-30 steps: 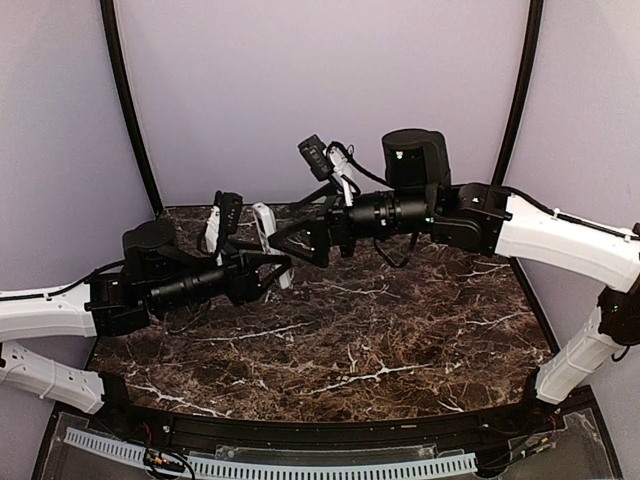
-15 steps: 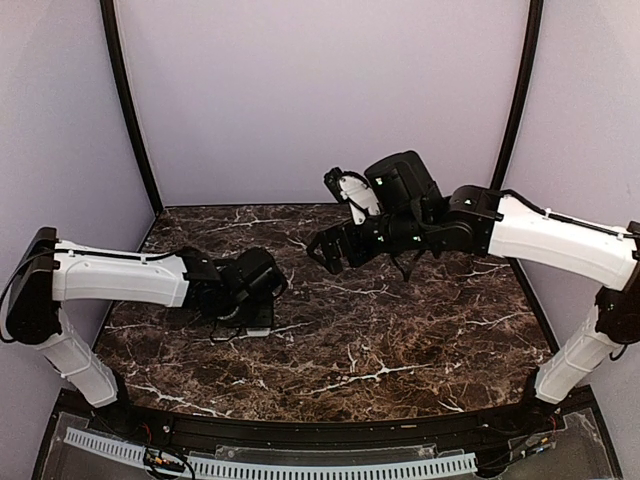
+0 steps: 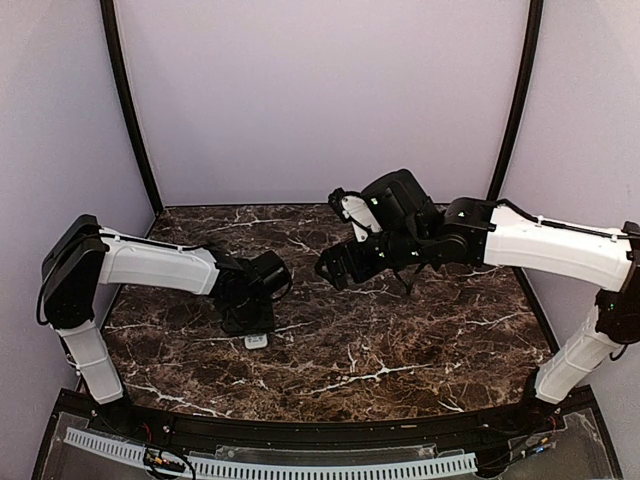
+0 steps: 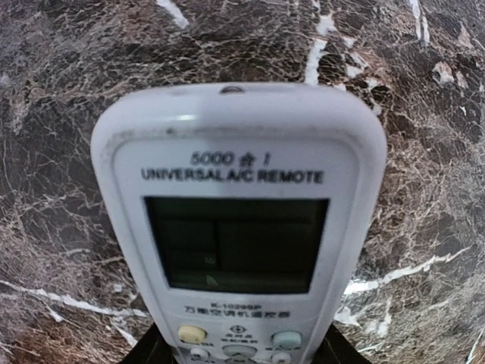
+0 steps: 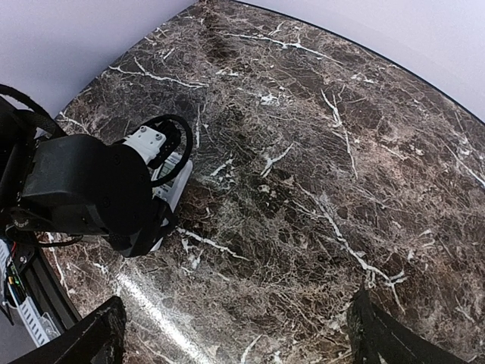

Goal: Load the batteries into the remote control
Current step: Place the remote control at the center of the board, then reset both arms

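The remote control is a white bar lying screen-up on the marble. In the left wrist view its screen end points toward the camera. My left gripper has a dark finger tight against each side of the remote's button end, shut on it. In the top view the left gripper is low on the table and the remote's end pokes out in front of it. My right gripper hovers above the table's middle, open and empty; its fingers stand wide apart. The remote also shows there. The batteries are out of view.
A dark marble tabletop is enclosed by purple walls at the back and sides. A black front rail with a white slotted strip runs along the near edge. The left arm's wrist lies low at the left of the right wrist view.
My left arm swung down from a raised pose at the back and brought the remote onto the table. My right gripper dropped lower and turned toward the table.
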Robot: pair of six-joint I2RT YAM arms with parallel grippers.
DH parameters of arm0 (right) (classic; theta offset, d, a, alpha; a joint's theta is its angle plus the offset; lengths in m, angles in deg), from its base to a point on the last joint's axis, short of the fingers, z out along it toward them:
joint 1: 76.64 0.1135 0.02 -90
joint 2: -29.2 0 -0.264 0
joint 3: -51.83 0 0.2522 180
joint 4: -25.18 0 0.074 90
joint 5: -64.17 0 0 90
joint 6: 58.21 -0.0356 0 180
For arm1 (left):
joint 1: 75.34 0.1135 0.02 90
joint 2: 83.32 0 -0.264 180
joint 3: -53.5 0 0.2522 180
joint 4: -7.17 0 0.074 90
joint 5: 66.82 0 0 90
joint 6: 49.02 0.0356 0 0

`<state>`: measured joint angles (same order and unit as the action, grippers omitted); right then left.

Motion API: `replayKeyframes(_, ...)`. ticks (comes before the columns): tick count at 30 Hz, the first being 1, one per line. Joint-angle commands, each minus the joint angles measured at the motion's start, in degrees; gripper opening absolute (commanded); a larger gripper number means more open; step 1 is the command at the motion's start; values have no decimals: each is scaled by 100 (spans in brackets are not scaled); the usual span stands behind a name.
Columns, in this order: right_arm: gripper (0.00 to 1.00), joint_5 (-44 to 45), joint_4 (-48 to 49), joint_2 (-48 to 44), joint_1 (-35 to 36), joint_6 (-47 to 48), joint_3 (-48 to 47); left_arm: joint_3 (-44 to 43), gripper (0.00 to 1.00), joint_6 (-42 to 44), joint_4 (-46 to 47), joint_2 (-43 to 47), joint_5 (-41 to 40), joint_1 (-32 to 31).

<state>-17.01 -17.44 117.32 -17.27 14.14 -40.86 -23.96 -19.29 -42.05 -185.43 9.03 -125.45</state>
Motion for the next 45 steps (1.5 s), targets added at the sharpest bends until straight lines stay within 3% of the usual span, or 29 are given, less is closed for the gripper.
replayKeyframes(1,99,-16,65,-84,9,-20,54,-270,30,-43,-244,-291,305,-4)
replayKeyframes(2,99,-12,58,-80,6,-12,52,-294,35,-45,-297,-358,306,-6)
replayKeyframes(4,99,-19,62,-86,7,-5,54,-309,54,-44,-307,-404,320,1)
replayKeyframes(8,99,-16,56,-93,5,6,63,-308,68,-19,-279,-417,335,11)
replayKeyframes(19,99,230,2,-232,-157,-68,224,-377,81,115,-604,72,-245,11)
replayKeyframes(24,99,96,258,-818,-1088,-362,954,-362,83,417,-725,1166,-1222,17)
replayKeyframes(27,99,-437,850,-1481,-2018,-547,1800,-30,92,599,-395,2050,-2156,44)
replayKeyframes(30,99,-787,1214,-2098,-2929,-641,2594,652,95,1010,303,3249,-2644,432)
replayKeyframes(36,99,-1542,1825,-3203,-4522,-690,3952,1681,98,1762,1361,4695,-2629,1626)
replayKeyframes(41,99,-1313,2070,-3652,-4935,-863,4524,2264,99,1177,1217,4848,-2198,2935)
replayKeyframes(45,99,-958,2169,-3772,-4936,-958,4783,2573,99,541,1159,4490,-2252,3109)
